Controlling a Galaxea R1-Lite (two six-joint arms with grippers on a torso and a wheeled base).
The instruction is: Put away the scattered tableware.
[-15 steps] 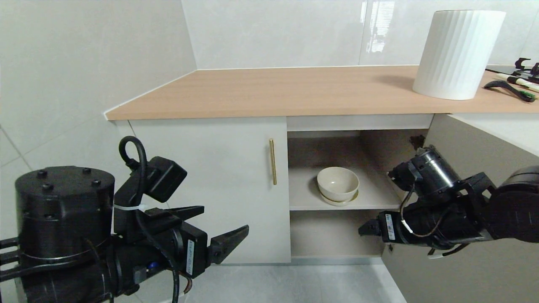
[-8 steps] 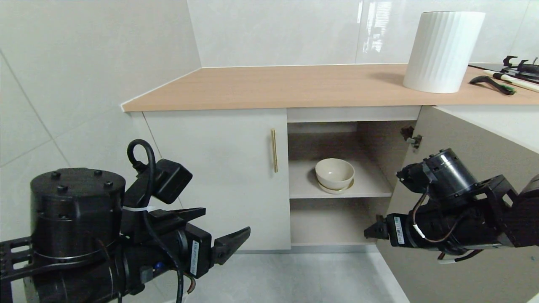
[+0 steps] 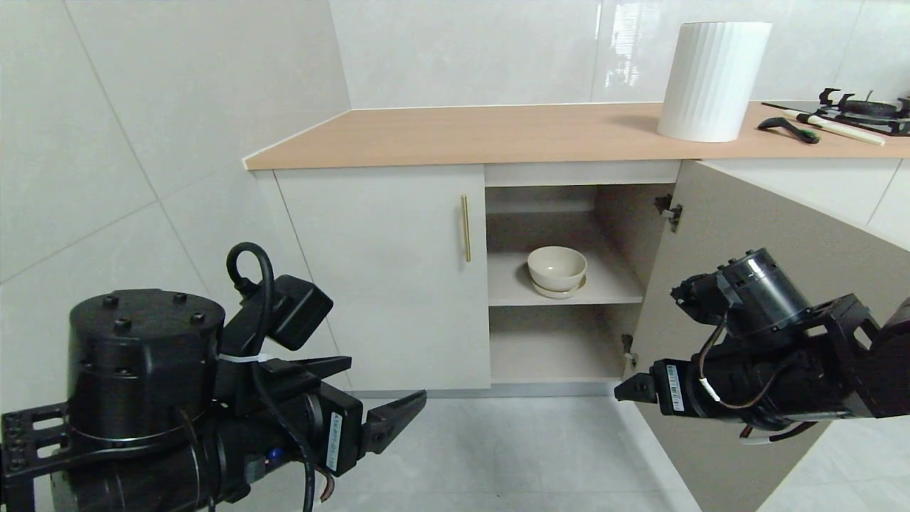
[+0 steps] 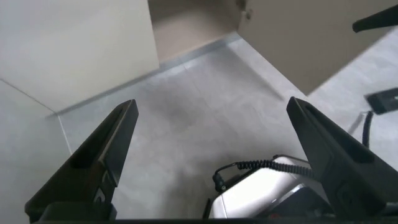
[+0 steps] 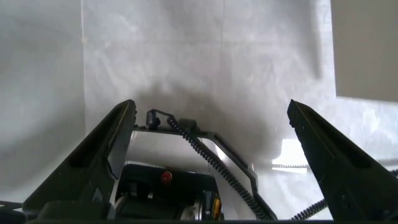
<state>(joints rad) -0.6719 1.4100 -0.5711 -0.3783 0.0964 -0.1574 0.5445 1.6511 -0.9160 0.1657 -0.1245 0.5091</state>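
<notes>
A: What changed?
B: The camera has backed away from the cupboard (image 3: 613, 227). The bowl (image 3: 557, 265) stays on its upper shelf, seemingly stowed.
A: And the pincers?
B: The left gripper (image 3: 386, 379) and right gripper (image 5: 210, 107) are both spread wide and empty, out in front of the cupboard.

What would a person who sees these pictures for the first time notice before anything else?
The open cabinet door draws the eye first: behind it, a beige bowl sits on a small plate on the upper shelf. In the foreground, the left pincer and the right pincer hang open and empty above the floor. A tall white ribbed container stands on the wooden counter.
</notes>
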